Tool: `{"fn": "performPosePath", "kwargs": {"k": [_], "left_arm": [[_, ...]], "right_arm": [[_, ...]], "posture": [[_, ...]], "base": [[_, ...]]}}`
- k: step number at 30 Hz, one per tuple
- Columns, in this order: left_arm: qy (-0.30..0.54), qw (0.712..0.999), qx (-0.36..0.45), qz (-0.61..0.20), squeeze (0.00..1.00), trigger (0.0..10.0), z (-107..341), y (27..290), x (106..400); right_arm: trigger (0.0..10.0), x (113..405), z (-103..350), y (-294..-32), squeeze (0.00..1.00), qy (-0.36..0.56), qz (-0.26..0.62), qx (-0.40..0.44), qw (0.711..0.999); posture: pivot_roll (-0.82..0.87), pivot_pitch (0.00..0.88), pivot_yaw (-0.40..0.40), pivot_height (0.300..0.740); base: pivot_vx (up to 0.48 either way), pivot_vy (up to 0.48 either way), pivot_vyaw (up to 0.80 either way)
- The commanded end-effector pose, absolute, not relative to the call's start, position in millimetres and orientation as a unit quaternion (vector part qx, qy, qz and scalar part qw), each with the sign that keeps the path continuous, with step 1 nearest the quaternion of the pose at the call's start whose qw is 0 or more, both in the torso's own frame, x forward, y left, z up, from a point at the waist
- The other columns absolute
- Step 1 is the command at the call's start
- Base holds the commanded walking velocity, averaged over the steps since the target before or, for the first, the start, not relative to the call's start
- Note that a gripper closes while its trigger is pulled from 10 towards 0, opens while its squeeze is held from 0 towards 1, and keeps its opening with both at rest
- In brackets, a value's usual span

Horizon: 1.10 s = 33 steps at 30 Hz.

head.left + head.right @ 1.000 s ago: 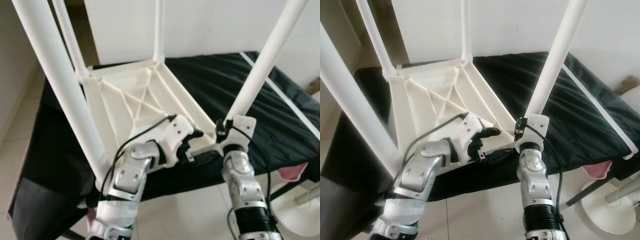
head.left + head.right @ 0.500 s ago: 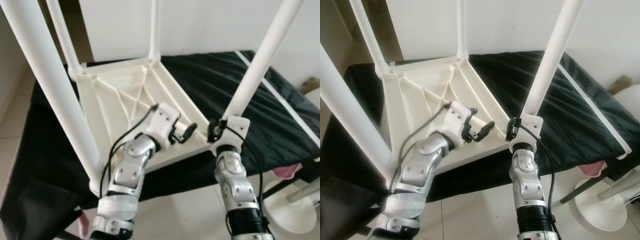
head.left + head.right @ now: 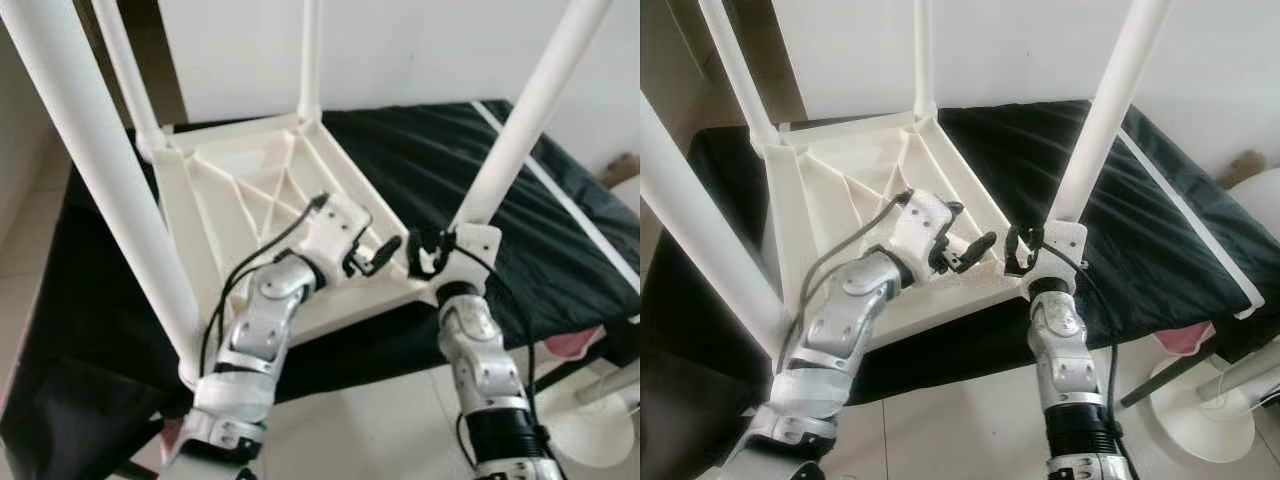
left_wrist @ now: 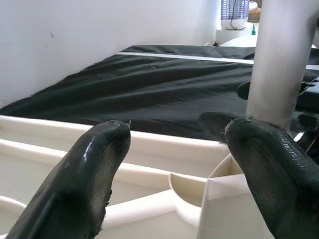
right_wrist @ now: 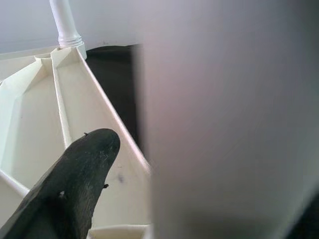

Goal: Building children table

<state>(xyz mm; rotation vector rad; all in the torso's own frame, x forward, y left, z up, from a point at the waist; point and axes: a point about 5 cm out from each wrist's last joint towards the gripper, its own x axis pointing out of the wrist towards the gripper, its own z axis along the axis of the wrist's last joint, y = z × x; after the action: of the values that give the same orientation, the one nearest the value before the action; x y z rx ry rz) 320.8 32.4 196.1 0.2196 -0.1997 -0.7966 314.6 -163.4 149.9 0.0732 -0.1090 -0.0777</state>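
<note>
An upturned white children's table lies on a black-draped bed, its four legs pointing up (ribbed underside showing). The left claw, fingers apart, hovers over the table's near right corner, beside the socket of the near right leg. The right claw is at the base of that leg, which fills its wrist view; whether it is clamped cannot be told.
</note>
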Motion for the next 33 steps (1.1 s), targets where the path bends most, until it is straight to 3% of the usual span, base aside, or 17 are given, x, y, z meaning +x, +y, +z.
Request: {"fn": "performPosePath", "kwargs": {"k": [1, 5, 19, 33], "left_arm": [[-0.090, 0.934, 0.097, -0.331, 0.00, 10.0, 193.2, 40.9, 326.7], [-0.087, 0.935, 0.083, -0.334, 0.00, 10.0, 193.3, 42.2, 327.4], [-0.075, 0.926, 0.079, -0.360, 0.00, 10.0, 180.2, 40.3, 313.4], [-0.071, 0.915, 0.067, -0.392, 0.00, 10.0, 179.6, 36.1, 304.4]], "right_arm": [[10.0, 313.5, 147.6, -163.8, 0.00, -0.047, -0.008, 0.036, 0.998], [10.0, 313.5, 149.6, -163.2, 0.00, -0.052, 0.011, 0.029, 0.998], [10.0, 310.8, 157.0, -179.8, 0.00, -0.039, 0.219, -0.066, 0.973], [10.0, 310.0, 155.6, -195.8, 0.00, -0.002, 0.304, -0.101, 0.947]], "posture": [[-0.03, 0.034, -0.036, 0.740], [-0.03, 0.034, -0.034, 0.740], [-0.04, 0.034, -0.021, 0.740], [-0.04, 0.029, -0.027, 0.740]], "base": [[0.000, 0.000, 0.00], [0.000, 0.000, 0.00], [0.000, 0.000, 0.00], [0.000, 0.000, 0.00]]}}
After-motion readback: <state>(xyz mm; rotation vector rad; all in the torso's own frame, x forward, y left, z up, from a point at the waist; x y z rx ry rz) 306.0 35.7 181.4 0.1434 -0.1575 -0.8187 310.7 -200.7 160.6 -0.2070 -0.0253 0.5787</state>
